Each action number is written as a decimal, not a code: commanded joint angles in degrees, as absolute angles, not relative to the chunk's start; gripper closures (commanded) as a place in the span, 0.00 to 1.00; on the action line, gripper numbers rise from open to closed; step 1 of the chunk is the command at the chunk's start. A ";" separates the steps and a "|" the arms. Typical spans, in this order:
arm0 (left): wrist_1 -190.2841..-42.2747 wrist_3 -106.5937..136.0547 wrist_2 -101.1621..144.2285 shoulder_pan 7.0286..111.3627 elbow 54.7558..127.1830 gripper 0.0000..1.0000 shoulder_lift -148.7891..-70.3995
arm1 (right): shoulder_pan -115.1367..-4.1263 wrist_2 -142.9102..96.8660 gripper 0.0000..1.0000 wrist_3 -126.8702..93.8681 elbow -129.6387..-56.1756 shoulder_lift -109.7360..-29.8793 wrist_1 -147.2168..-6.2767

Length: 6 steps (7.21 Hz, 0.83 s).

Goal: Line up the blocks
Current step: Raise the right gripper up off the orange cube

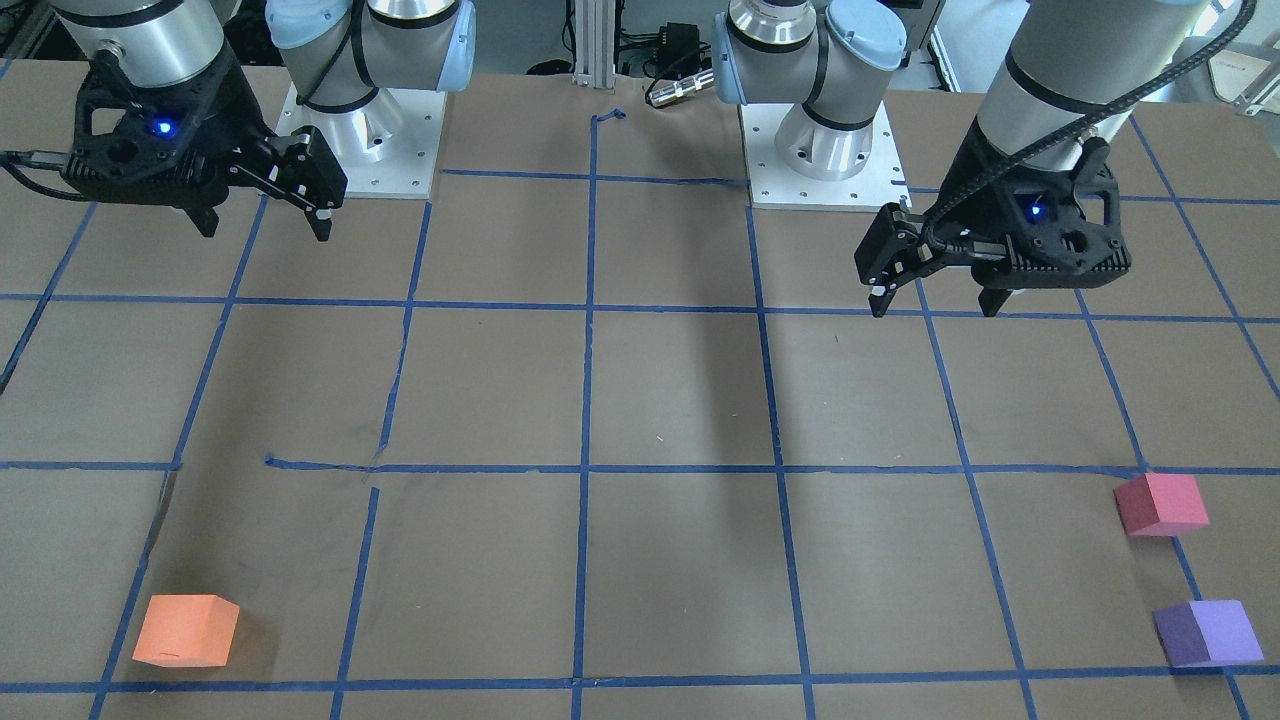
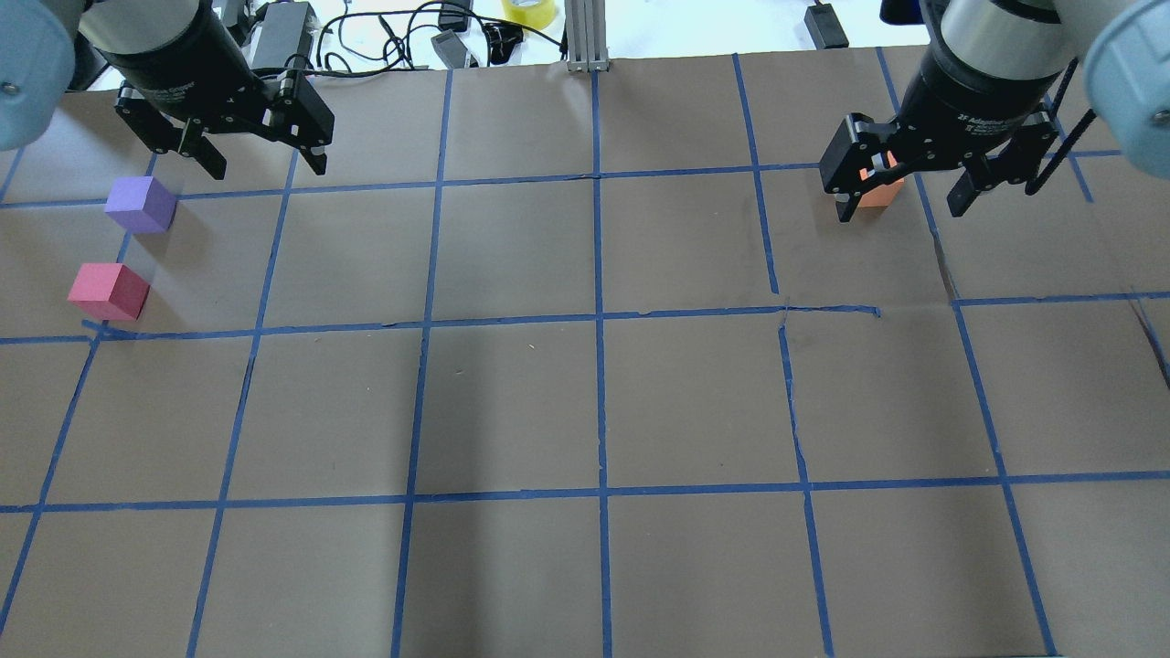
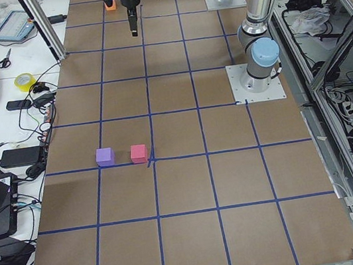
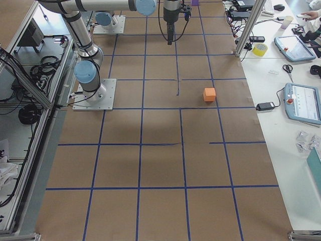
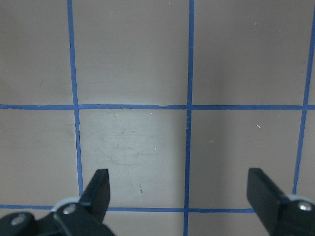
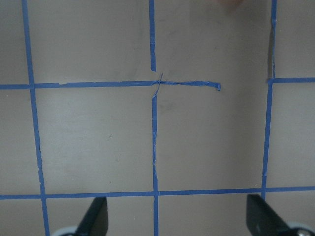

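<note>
Hanging above the worktop [image 1: 680, 400] well out from the robot's bases, the left gripper [image 1: 935, 300] and the right gripper [image 1: 265, 225] are both holding their fingers spread wide, gripping nothing. The orange block [image 1: 185, 630] is sitting alone on the robot's right, toward the operators' edge. The pinkish-red block [image 1: 1160, 503] and the purple block [image 1: 1205, 633] are lying near each other, not touching, on the robot's left, the purple one nearer that edge.
</note>
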<state>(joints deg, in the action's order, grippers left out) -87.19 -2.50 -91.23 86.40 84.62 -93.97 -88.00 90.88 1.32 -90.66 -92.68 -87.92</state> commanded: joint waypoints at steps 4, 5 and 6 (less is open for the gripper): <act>-87.19 -2.46 -91.32 86.40 84.64 0.00 -93.87 | -87.98 91.05 0.00 1.41 -90.70 -92.90 -87.80; -87.19 -2.46 -91.23 86.40 84.64 0.00 -93.87 | -87.98 91.14 0.00 1.41 -90.70 -92.90 -87.89; -87.19 -2.37 -91.23 86.31 84.64 0.00 -93.87 | -87.89 91.14 0.00 1.84 -90.70 -92.81 -88.76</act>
